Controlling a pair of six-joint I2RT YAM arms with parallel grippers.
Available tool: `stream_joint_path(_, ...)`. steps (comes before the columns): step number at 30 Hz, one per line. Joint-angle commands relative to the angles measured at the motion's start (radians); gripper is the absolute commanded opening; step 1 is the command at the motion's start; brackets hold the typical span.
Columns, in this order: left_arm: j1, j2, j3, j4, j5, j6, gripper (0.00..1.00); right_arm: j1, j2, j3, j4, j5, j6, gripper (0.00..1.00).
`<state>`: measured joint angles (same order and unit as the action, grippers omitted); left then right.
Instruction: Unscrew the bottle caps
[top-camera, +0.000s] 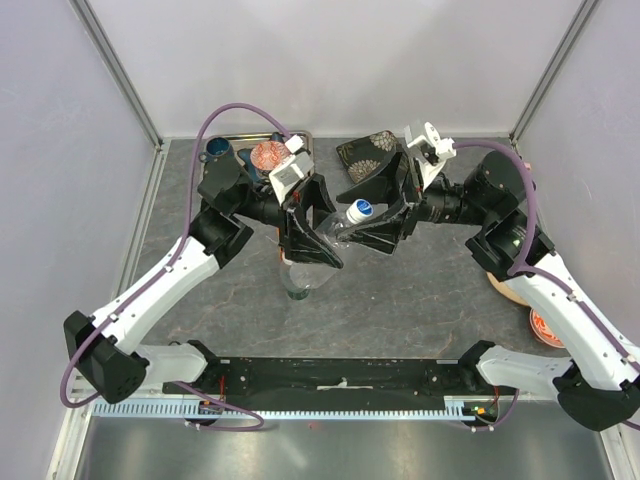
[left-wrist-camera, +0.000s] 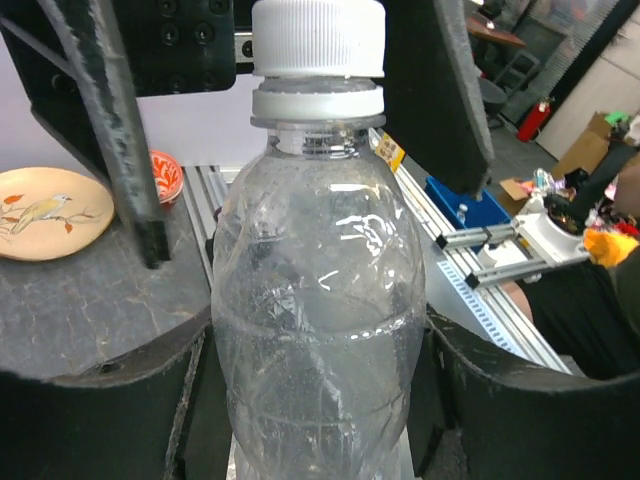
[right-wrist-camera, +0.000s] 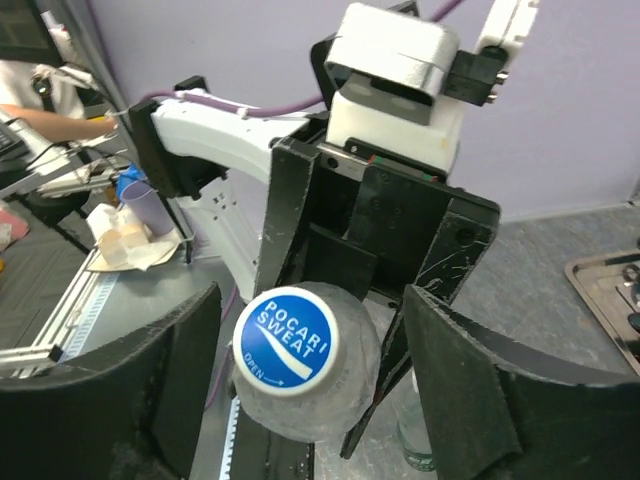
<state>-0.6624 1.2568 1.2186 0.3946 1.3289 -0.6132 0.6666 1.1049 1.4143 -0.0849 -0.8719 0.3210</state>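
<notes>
bottle (left-wrist-camera: 320, 330): clear plastic, lifted off the desk (top-camera: 420, 290) mid-scene, tilted; I cannot tell if anything is inside
cap (right-wrist-camera: 286, 338): blue-and-white, "POCARI SWEAT" on top, still on the bottle neck
left claw (left-wrist-camera: 320, 400): clamped on the bottle body, one finger on each side
right claw (right-wrist-camera: 310, 380): wide, I see a finger on each side of the cap, with gaps, not touching it
tray (top-camera: 300, 135): far left of the desk; holds a blue mug (top-camera: 218, 150) and an orange-pink lump (top-camera: 268, 155)
dark dish (top-camera: 365, 152): patterned, beside the tray
bird plate (left-wrist-camera: 45, 215): right side of the desk, bare
orange bowl (left-wrist-camera: 165, 175): near the bird plate, contents unclear
</notes>
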Motion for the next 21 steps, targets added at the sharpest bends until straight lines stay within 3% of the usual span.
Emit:
stream_joint_path(1, 0.000, -0.045, 0.047, -0.221, -0.117, 0.221, 0.42, 0.004, -0.019, 0.058, 0.007, 0.131, 0.062, 0.82)
stream_joint_path(5, -0.002, -0.076, 0.053, -0.345, -0.308, 0.340, 0.44, 0.002, -0.027, 0.101, -0.001, 0.337, 0.139, 0.98)
stream_joint_path(7, -0.002, -0.089, 0.041, -0.358, -0.365, 0.374, 0.44, 0.004, -0.040, 0.112, -0.003, 0.483, 0.176, 0.98)
stream_joint_path(13, -0.046, -0.137, 0.019, -0.434, -0.664, 0.495, 0.45, 0.002, -0.033, 0.155, -0.085, 0.672, 0.266, 0.98)
stream_joint_path(19, -0.201, -0.146, 0.027, -0.500, -1.248, 0.665, 0.46, 0.005, -0.028, 0.149, -0.226, 0.918, 0.331, 0.89)
stream_joint_path(21, -0.267, -0.131, 0.028, -0.502, -1.376, 0.716, 0.46, 0.007, -0.046, 0.129, -0.214, 0.956, 0.348, 0.89)
